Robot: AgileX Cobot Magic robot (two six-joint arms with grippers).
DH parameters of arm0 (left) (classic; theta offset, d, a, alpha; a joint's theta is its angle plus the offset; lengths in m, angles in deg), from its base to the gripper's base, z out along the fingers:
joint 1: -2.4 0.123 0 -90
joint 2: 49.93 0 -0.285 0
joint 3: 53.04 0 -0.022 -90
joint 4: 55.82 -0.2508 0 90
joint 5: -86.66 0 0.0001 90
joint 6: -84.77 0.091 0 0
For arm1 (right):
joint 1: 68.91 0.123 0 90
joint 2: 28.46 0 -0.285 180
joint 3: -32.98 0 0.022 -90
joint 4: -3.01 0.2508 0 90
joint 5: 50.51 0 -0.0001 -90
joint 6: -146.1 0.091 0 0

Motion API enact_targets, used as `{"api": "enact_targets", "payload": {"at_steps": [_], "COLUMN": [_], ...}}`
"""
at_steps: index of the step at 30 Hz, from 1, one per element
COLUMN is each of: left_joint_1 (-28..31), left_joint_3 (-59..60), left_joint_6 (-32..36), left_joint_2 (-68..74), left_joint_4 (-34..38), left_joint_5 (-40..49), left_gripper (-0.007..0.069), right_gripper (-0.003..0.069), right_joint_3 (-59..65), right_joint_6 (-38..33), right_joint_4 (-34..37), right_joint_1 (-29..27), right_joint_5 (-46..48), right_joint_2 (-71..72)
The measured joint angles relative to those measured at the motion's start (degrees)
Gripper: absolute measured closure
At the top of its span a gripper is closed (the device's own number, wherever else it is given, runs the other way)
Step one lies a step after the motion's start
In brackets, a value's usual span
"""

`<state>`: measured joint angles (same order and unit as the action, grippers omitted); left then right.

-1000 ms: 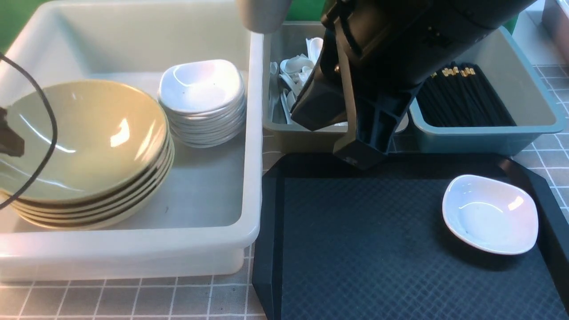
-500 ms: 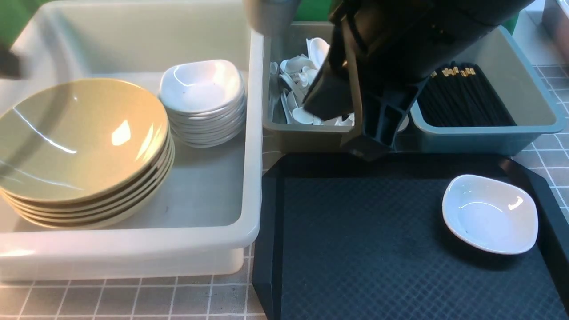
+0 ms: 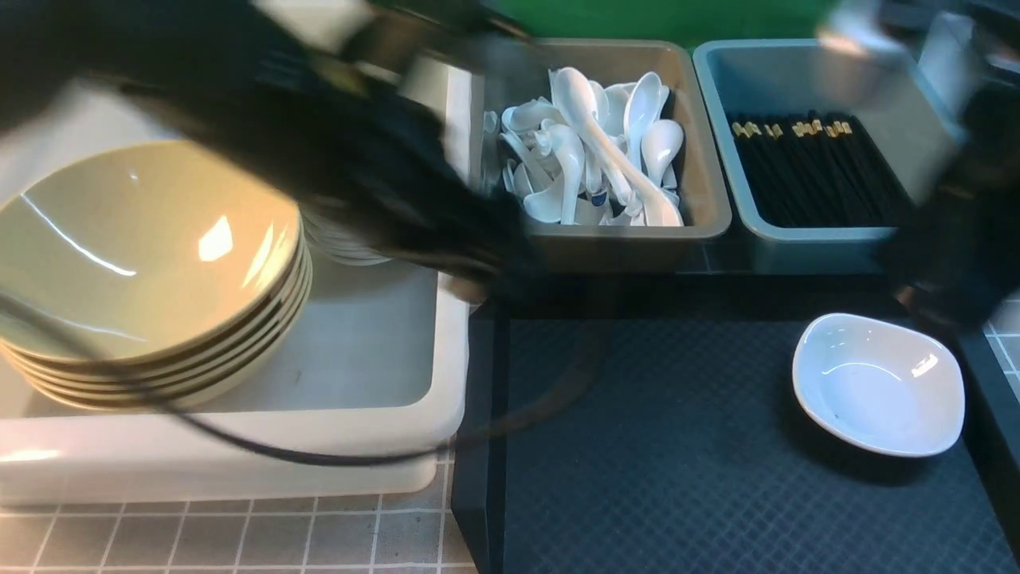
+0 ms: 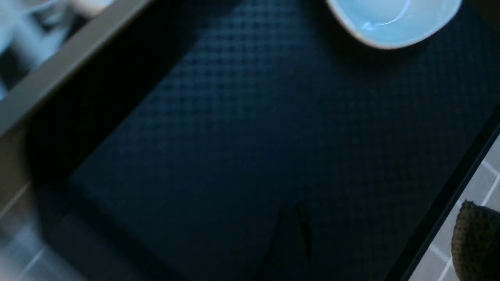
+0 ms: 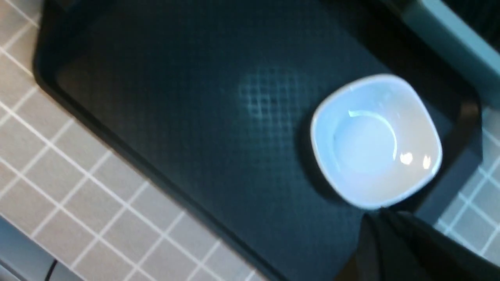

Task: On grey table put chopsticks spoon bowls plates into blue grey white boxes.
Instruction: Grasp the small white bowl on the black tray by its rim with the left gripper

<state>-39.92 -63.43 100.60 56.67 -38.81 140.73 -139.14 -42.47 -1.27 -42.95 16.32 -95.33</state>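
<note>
1. 1 plate (image 3: 876, 384) is left outside the boxes. It sits rim up on the black tray (image 3: 637, 478), near the tray's right edge, touching nothing else. The tray sits on the grey table (image 3: 239, 542).
2. Sorting looks to be by type and fit. The bowls (image 3: 143, 255) are nested in 1 stack in the white box (image 3: 454, 359), probably the only tub wide enough. The plate stack (image 3: 351, 251) is beside them, mostly hidden behind the left arm.
3. The spoons (image 3: 590, 151) are piled loose in the grey-brown box (image 3: 629, 243). The chopsticks (image 3: 813, 171) lie parallel in the teal box (image 3: 821, 247), gold bands at the far end.
4. The left gripper (image 3: 486, 275) is smeared by blur at the corner where the white box meets the tray. Its wrist view shows the fingers spread wide apart.
5. The right gripper (image 3: 936, 299) is blurred, just past the plate's far right side. Jaws are pressed together and look empty.
6. My read: the plate belongs on the plate stack. The left gripper is already spread for taking the rim, and the glossy rim could slip.
7. No readable writing or brands. There's 1 small blue mark among the spoons, too small to read.
</note>
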Motion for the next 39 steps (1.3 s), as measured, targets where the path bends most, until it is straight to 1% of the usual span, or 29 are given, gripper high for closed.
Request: {"api": "enact_targets", "payload": {"at_steps": [6,9,18,24,26,28,30,33,34,36,39], "left_joint_1": [-4.93,-6.10,-6.32,-6.32,-6.32,-6.32,-6.32,-6.20,-5.98,-5.75,-4.97], "left_joint_3": [-10.85,-15.52,-26.91,-33.13,-34.88,-35.97,-36.53,-37.21,-37.96,-40.08,-43.36], "left_joint_6": [-0.13,-0.13,-0.42,-0.88,-1.70,-1.95,-2.02,-2.15,-2.28,-1.74,-1.12], "left_joint_2": [13.47,19.35,34.23,41.04,42.46,43.33,43.70,43.88,43.88,43.10,40.35], "left_joint_4": [1.48,1.91,6.95,7.62,7.98,8.09,7.85,7.13,7.60,6.20,0.06], "left_joint_5": [-0.62,-1.64,-6.46,-9.22,-9.85,-10.28,-10.41,-9.51,-8.43,-4.53,2.54], "left_gripper": [0.0155,0.0155,0.0155,0.0160,0.0178,0.0218,0.0293,0.0494,0.0538,0.0587,0.0618], "right_gripper": [0.0646,0.0646,0.0644,0.0642,0.0642,0.0642,0.0642,0.0642,0.0642,0.0642,0.0642], "right_joint_3": [2.90,3.45,3.51,3.51,3.51,3.51,3.51,3.51,3.51,3.51,3.16], "right_joint_6": [1.41,1.97,2.82,2.76,2.76,2.76,2.76,2.41,2.16,1.64,1.09], "right_joint_4": [-0.72,-1.84,-2.55,-2.66,-2.70,-2.70,-2.72,-2.77,-2.77,-2.77,-2.37], "right_joint_1": [-1.46,-1.51,-1.51,-1.51,-1.51,-1.51,-1.51,-1.51,-1.51,-1.51,-1.51], "right_joint_5": [0.00,0.00,0.00,0.00,0.00,0.00,0.00,0.00,0.00,0.00,-0.14], "right_joint_2": [5.40,8.25,10.97,10.97,10.97,10.97,10.97,10.97,10.97,10.97,10.71]}}
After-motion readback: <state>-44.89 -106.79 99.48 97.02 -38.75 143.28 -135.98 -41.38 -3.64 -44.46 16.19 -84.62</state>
